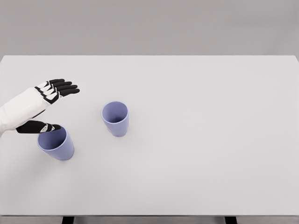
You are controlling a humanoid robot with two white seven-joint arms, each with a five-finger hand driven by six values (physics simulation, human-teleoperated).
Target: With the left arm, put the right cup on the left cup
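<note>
Two lavender-blue cups stand upright on the white table. The right cup is near the table's middle-left. The left cup stands nearer the front left. My left hand hovers at the left, fingers stretched out flat and pointing right, thumb spread below, just above the left cup's rim. The hand is open and holds nothing. It lies left of the right cup, a clear gap between them. The right arm does not show.
The table's front edge runs along the bottom of the picture, with dark legs showing beneath it. A grey wall lies behind the far edge.
</note>
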